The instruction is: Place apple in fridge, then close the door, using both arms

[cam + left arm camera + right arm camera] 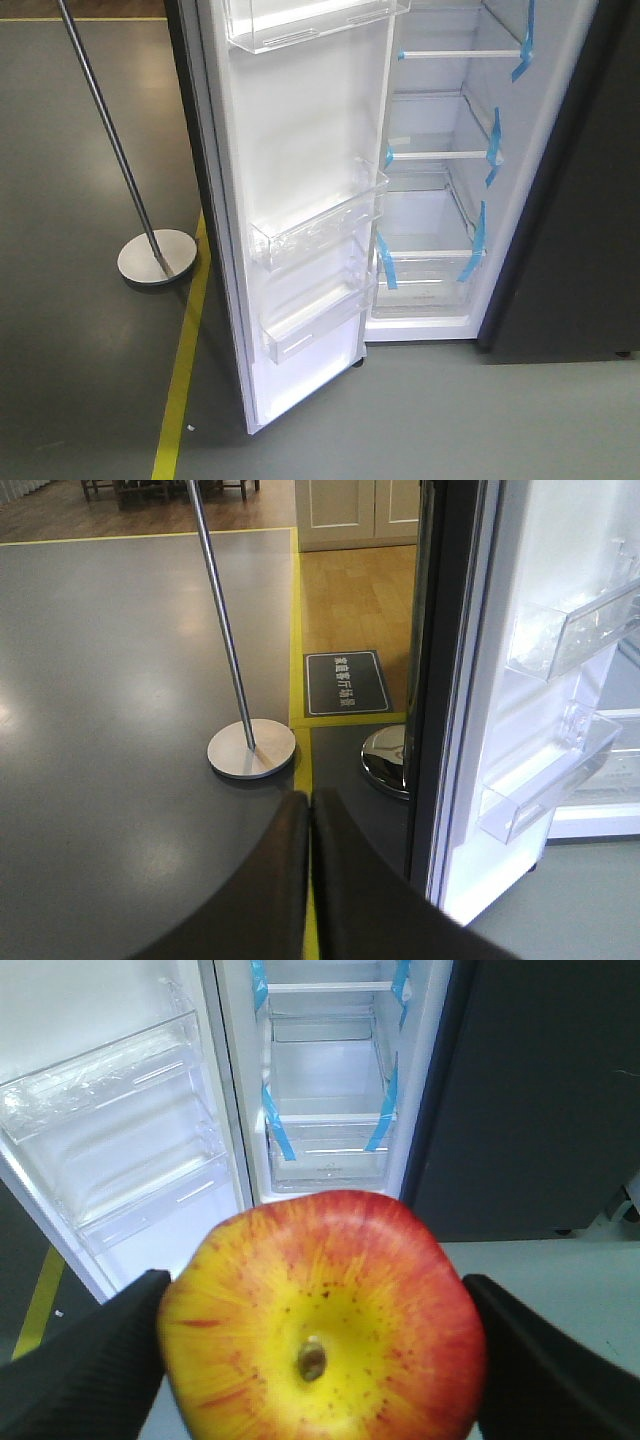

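Apple (322, 1320) sat clamped across its widest girth between the black textured fingers (90, 1360) of the right gripper (320, 1360), stem end towards the wrist camera, in the air in front of the open fridge (430, 200) and not yet inside it. It looked firm and light, but the glossy red-and-yellow skin would probably be slick. Being round, it gave each pad only a small patch of contact, so a steady pinch at the middle seemed right. A harder squeeze could bruise it.

The left gripper (310, 880) had its fingers pressed together with nothing between them, low and to the left of the door (300, 150).

The door stood wide to the left, with a smooth white liner carrying clear, rigid plastic bins (320, 225). Further in, white-edged glass shelves (440, 155) lay flat and bare, with blue tape strips (385, 265) at their corners. Far left, a thin metal pole rose from a round base (157, 255) beside a yellow floor line (185, 370).
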